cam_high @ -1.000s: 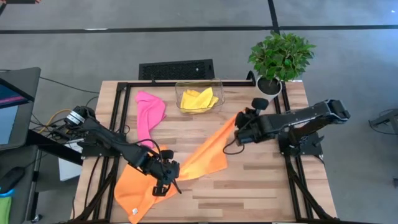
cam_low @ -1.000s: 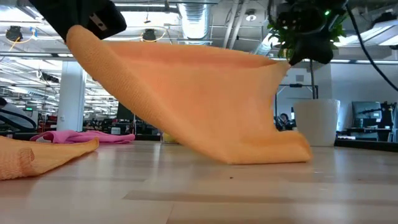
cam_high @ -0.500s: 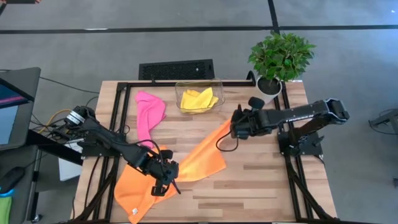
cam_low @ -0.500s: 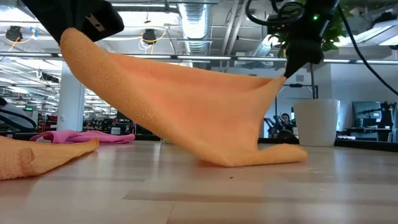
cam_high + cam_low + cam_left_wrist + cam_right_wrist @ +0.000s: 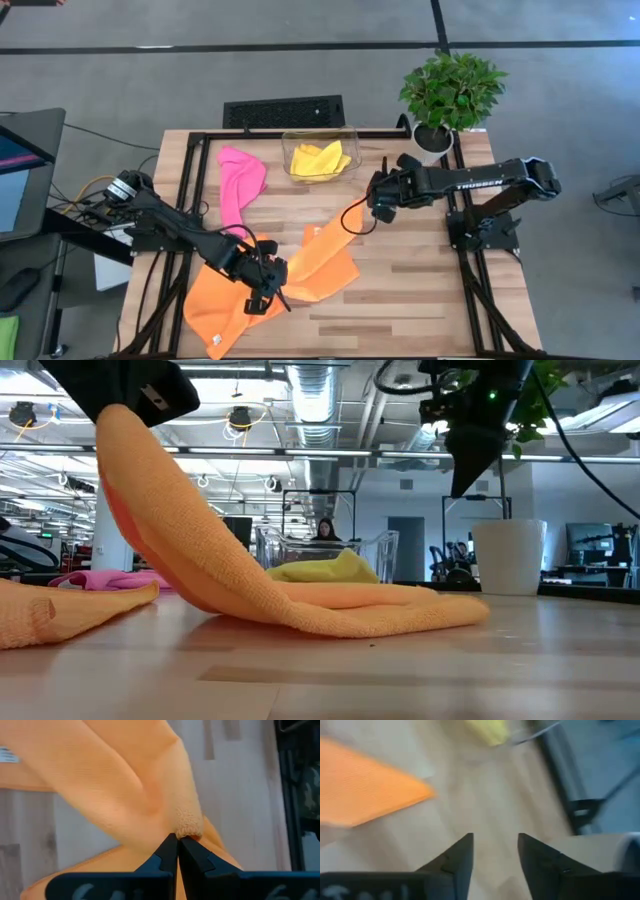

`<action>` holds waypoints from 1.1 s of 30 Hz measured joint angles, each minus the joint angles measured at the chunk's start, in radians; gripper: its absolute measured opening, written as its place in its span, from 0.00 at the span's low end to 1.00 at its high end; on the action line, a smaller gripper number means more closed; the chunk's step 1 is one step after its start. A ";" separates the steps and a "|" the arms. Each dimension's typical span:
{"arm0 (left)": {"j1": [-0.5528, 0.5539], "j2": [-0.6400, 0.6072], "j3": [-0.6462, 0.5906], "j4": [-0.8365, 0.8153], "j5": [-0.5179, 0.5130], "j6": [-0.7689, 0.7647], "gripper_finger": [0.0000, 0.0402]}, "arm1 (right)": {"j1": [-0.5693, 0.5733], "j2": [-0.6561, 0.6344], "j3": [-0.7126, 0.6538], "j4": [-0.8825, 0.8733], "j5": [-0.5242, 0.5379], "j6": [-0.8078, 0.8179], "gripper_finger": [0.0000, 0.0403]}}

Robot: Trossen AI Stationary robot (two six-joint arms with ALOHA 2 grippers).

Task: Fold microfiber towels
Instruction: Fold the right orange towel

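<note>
The left tool (image 5: 177,842) pinches a lifted corner of the orange towel (image 5: 320,262); the right tool (image 5: 495,851) hangs spread and empty above the desk (image 5: 420,275).

Open-plan lab: ceiling ducts (image 5: 310,390), workstations

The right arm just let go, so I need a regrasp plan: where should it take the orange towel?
Grip the free corner of the orange towel, nearest the open right gripper, coming from above. That corner lies flat on the table, while the left gripper holds the opposite end raised.
</note>
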 joint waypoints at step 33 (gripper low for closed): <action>0.008 -0.001 -0.001 -0.005 -0.035 -0.042 0.00 | 0.218 0.413 -0.001 0.460 -0.782 0.080 0.44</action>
